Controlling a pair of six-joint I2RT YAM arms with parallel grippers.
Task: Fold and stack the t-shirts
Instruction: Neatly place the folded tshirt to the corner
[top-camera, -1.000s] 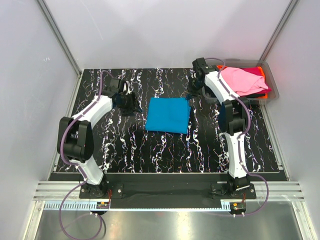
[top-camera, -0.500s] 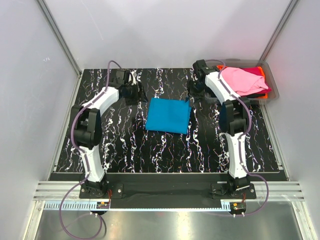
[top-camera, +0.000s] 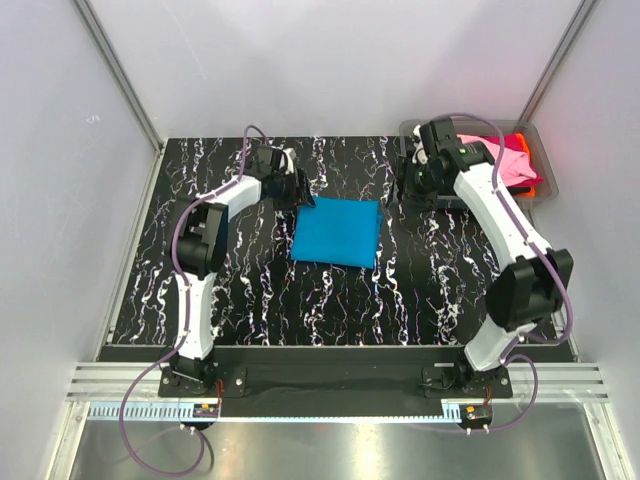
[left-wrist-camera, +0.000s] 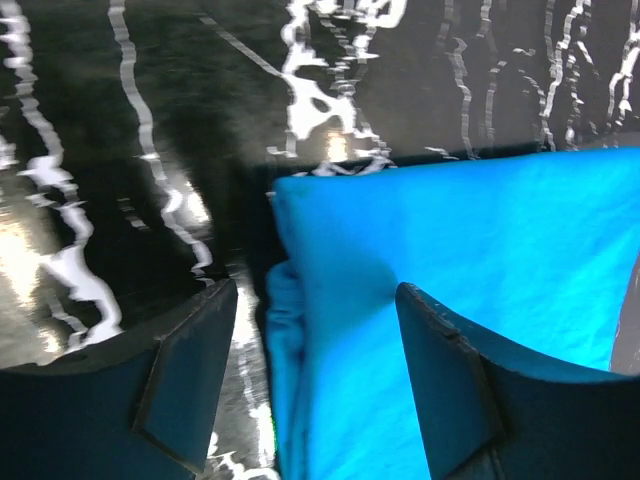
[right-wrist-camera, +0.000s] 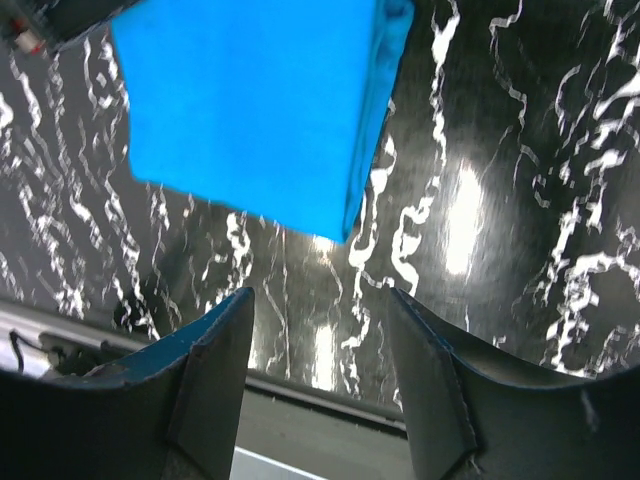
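Released left gripper (top-camera: 301, 190) is arriving at the turquoise t-shirt (top-camera: 337, 230)'s far-left corner; released right gripper (top-camera: 414, 181) is leaving it, probably for another.

Overhead camera is looking down on the blue t-shirt (top-camera: 337, 231); both wrist cameras are sharing it, left closest.

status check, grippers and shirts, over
Left gripper open at far-left corner of blue shirt, folded flat. Right gripper open, empty, near bin. Pink shirt in bin. Nothing blocking blue shirt.
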